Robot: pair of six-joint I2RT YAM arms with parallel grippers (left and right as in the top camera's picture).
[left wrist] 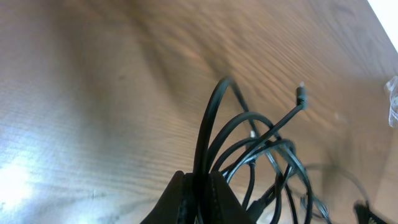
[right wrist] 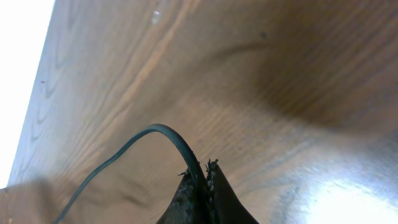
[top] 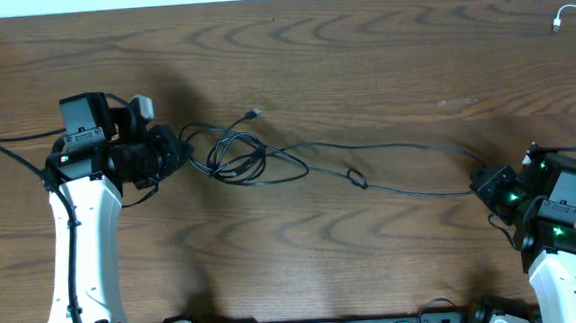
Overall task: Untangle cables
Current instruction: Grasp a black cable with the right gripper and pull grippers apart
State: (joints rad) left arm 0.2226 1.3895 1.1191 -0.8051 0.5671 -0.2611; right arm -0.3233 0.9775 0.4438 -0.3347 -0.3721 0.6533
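Wooden surface, overhead view; black cables coiled at 9 o'clock, one strand running out to 3 o'clock through small knot; white cable well apart at 1 o'clock corner. Left end effector pinched on coil; right end effector pinched on far strand. Step, likely: stretching tangle apart; next move calls for slow outward draw, taking care knot doesn't tighten.
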